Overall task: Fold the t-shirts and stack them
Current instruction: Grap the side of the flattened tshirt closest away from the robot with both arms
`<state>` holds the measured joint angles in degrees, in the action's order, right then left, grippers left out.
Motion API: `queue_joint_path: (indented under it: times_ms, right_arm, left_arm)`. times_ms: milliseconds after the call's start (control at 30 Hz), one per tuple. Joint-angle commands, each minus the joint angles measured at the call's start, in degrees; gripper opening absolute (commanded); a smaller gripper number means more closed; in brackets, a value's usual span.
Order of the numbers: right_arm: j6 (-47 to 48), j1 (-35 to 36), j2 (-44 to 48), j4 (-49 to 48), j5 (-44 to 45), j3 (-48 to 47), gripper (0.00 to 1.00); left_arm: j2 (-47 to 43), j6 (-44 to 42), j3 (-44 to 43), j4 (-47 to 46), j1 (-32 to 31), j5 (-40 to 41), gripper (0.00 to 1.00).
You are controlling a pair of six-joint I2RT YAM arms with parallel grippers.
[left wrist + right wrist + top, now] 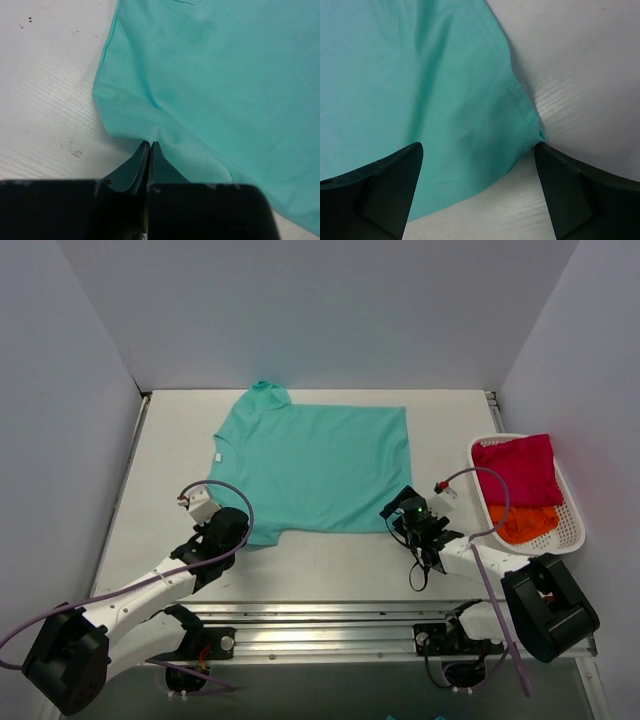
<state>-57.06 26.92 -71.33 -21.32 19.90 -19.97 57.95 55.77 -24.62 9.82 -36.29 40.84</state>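
A teal t-shirt (320,465) lies spread flat on the white table, collar toward the left wall. My left gripper (243,530) sits at the shirt's near-left sleeve. In the left wrist view its jaws are shut (150,145) on the sleeve's edge, and the teal cloth (215,90) puckers at the tips. My right gripper (397,510) is at the shirt's near-right hem corner. In the right wrist view it is open (477,146), straddling the teal corner (470,100) without gripping it. A magenta-red t-shirt (518,470) and an orange t-shirt (525,523) lie crumpled in the basket.
A white slotted basket (571,502) stands at the table's right edge, close to my right arm. Grey walls enclose the table on the left, far and right sides. A metal rail (330,615) runs along the near edge.
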Motion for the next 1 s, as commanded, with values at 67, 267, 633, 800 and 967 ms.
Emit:
queue_joint_path:
  times_ms: [67, 267, 633, 800, 967]
  right_arm:
    - [0.02, -0.37, -3.47, -0.47, -2.24, 1.33, 0.82]
    - [0.72, -0.37, 0.22, 2.50, -1.10, 1.77, 0.41]
    - [0.28, -0.29, 2.86, 3.92, -1.62, 2.65, 0.00]
    - [-1.03, 0.85, 8.46, 9.96, -1.27, 2.30, 0.00]
    - [-0.95, 1.03, 15.60, 18.67, -0.39, -1.03, 0.00]
  left_arm:
    - [-1.70, -2.07, 0.10, -2.79, 1.49, -1.38, 0.02]
    - [-1.00, -2.16, 0.19, -3.67, 2.02, -1.99, 0.02]
    - [-0.91, -1.89, -0.25, -3.06, 2.19, -2.61, 0.02]
    - [-4.59, -2.07, -1.22, 0.98, 2.10, -3.22, 0.02]
    - [-8.90, -2.33, -2.45, 6.24, 1.93, -5.33, 0.02]
